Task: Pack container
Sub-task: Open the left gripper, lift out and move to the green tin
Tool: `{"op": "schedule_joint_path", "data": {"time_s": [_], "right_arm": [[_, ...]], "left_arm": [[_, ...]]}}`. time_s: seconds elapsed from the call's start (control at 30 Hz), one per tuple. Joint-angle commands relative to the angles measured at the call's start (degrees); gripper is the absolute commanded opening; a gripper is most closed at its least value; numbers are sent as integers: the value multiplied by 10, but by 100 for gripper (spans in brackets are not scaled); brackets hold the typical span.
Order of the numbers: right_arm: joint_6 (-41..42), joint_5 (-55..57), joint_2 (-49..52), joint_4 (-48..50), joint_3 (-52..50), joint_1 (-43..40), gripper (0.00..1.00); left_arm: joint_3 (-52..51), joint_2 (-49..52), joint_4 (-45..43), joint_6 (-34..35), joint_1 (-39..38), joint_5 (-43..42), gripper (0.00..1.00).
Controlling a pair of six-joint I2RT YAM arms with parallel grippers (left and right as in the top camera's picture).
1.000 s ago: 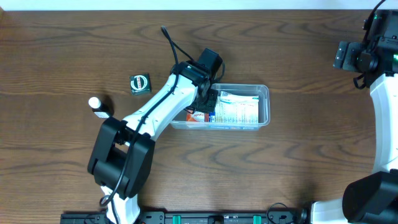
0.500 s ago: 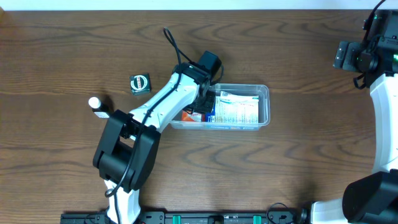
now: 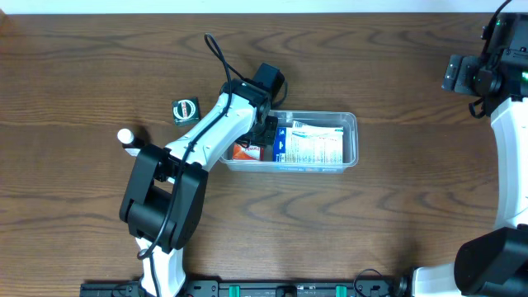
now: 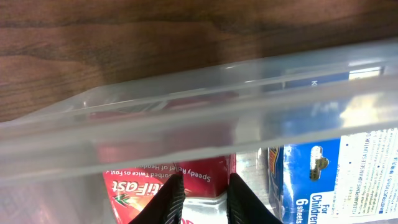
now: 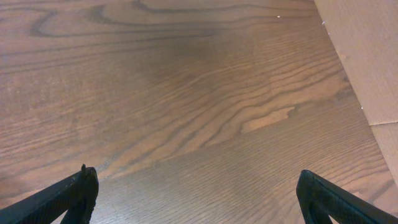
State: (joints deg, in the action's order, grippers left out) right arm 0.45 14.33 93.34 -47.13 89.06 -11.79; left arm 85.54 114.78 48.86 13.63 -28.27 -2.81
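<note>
Container (image 3: 352, 142) sits mid-table, directly under the left gripper (image 4: 204, 182); the gripper is dipped inside its left end, with the far long wall and rim (image 4: 186, 118) running across just ahead of the fingertips.

Left fingers (image 4: 169, 202) are close together with a narrow gap; a red box (image 4: 143, 180) lies right below the tips; cannot tell whether the pads are pinching anything or are just clear of it.

A blue-and-white box (image 3: 312, 143) lies flat to the gripper's right side, filling the middle of the tub.

Right gripper (image 5: 196, 175) is well apart from all this, over bare table (image 5: 186, 93); its fingers are spread wide with nothing between them.

A green box (image 3: 186, 110) and a white-capped item (image 3: 126, 137) sit outside the tub, off behind the left gripper along its arm.

Handling judgement:
- The tub looks like thin clear plastic; light, a bit flexy and slick-walled, so it would likely slide on the wood if pushed sideways.
- The rim is the stiffest part; pinch the rim over a long wall or at a short end, not the bare wall.
- The cartons look like light card and dent easily; a gentle squeeze across the narrow faces should do.
</note>
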Motion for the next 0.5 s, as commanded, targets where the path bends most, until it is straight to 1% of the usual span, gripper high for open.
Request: {"op": "schedule_joint_path", "data": {"time_s": [0.0, 0.23, 0.33, 0.47], "right_arm": [[8, 0, 0, -1, 0, -2, 99], [8, 0, 0, -1, 0, -2, 99], [8, 0, 0, -1, 0, -2, 99], [8, 0, 0, -1, 0, -2, 99]], "left_arm": [[20, 13, 3, 6, 1, 3, 24], [43, 13, 13, 6, 1, 3, 24], [77, 12, 44, 6, 1, 3, 24], [143, 7, 111, 5, 1, 3, 24]]}}
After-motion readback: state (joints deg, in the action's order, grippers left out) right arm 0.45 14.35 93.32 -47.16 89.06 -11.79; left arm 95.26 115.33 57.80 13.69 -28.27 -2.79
